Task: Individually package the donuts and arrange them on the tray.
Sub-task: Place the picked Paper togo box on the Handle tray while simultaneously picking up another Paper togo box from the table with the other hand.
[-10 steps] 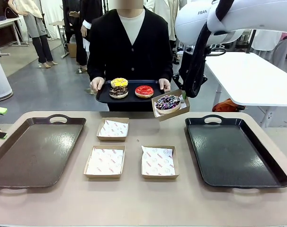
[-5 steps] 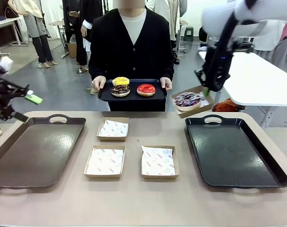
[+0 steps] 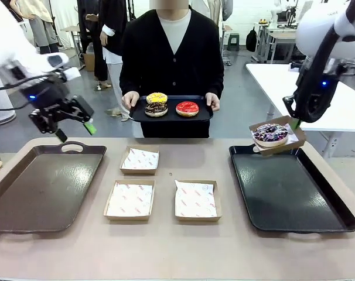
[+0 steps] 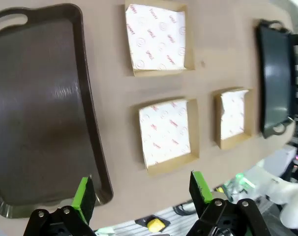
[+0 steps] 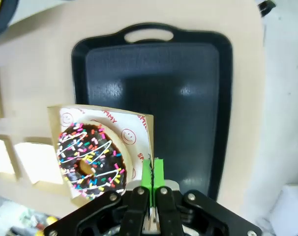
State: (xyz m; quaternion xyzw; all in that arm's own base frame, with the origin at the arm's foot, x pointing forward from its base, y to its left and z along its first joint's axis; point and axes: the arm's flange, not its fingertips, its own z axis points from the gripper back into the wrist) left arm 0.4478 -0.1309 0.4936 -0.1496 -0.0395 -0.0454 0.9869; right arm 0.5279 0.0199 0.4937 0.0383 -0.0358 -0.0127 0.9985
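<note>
Right gripper clamped the box rim, holding the sprinkled donut over the black tray at frame right, probably for set-down. Left gripper hung spread and empty, upper left.

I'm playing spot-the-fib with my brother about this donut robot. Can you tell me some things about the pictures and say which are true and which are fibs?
1. The right gripper is pinching the edge of a box with a sprinkled donut inside. True.
2. The person's tray carries four donuts. False: the person's tray carries three, a yellow donut, a chocolate donut and a red donut.
3. The left gripper is open with nothing in it. True.
4. The three table boxes each have a donut inside. False: the three table boxes hold only printed paper.
</note>
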